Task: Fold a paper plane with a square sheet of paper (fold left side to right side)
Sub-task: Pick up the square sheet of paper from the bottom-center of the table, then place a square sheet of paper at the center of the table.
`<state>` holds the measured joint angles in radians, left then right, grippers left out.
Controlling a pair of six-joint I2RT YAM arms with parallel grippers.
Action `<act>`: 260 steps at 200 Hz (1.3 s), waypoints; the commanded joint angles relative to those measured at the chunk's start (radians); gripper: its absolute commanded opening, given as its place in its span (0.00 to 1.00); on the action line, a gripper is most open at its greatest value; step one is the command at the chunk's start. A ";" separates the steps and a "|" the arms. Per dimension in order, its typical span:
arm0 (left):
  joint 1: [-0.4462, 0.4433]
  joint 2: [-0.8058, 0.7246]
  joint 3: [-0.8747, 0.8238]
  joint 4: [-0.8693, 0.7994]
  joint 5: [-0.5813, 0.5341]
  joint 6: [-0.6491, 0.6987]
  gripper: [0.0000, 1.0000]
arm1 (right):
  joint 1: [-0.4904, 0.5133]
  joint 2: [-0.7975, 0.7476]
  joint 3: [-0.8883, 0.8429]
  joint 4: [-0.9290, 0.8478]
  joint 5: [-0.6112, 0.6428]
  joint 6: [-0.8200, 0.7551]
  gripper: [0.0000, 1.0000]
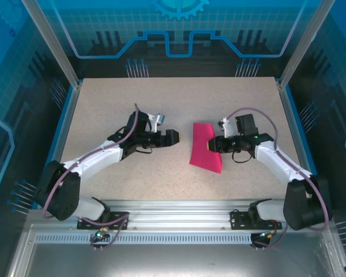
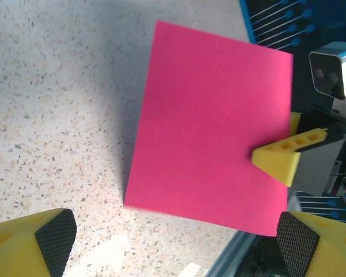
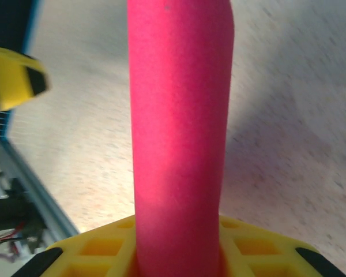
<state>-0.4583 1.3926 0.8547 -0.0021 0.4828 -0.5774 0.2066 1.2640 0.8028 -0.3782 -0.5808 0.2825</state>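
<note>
**A:** While the left fingers (image 2: pixel 55 239) hang spread wide and hold nothing, left of centre in the overhead view, what sits next along?

**B:** The square sheet of paper (image 1: pixel 206 148), just right of centre, held above the surface (image 1: pixel 104 104) and a small gap away from those fingers. Further right, the right fingers (image 2: pixel 282 158) are closed on its right-hand edge, pinching it.

**A:** Is it lying flat?

**B:** I judge not. From the left wrist a shadow runs along its left edge. From the right wrist it rises out of the fingers as a bowed strip, so all of it seems lifted.

**A:** Which step is this?

**B:** It looks like the grasp that opens the first fold. I see no crease in the sheet.

**A:** And the next move?

**B:** My guess is that one edge must be carried across to meet the opposite one, corners matched. The spread left fingers would first come in to grip the sheet's left edge. Paper this thin could buckle.

**A:** Which way does it lie?

**B:** Overhead, its long axis runs from upper to lower frame, leaning toward the lower right. It has no nose yet, so it points nowhere.
</note>
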 commanded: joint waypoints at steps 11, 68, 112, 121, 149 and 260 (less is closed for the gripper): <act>0.036 -0.088 0.030 -0.006 0.184 0.015 0.94 | -0.021 -0.099 0.031 0.083 -0.269 0.002 0.31; 0.041 -0.201 0.132 -0.099 0.243 0.113 0.95 | -0.019 -0.175 0.128 0.098 -0.438 0.108 0.30; 0.048 -0.219 0.172 -0.145 0.261 0.146 0.95 | -0.004 -0.233 0.171 0.090 -0.519 0.157 0.30; 0.049 -0.219 0.176 -0.144 0.264 0.146 0.95 | 0.002 -0.240 0.179 0.091 -0.524 0.166 0.30; 0.047 -0.215 0.182 -0.127 0.304 0.141 0.94 | 0.031 -0.253 0.187 0.116 -0.527 0.192 0.30; 0.046 -0.221 0.173 -0.038 0.451 0.093 0.52 | 0.093 -0.161 0.202 0.132 -0.463 0.200 0.31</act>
<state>-0.4213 1.1847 1.0073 -0.0307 0.8940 -0.4992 0.2947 1.0931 0.9756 -0.2081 -1.0771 0.5087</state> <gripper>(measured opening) 0.588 0.305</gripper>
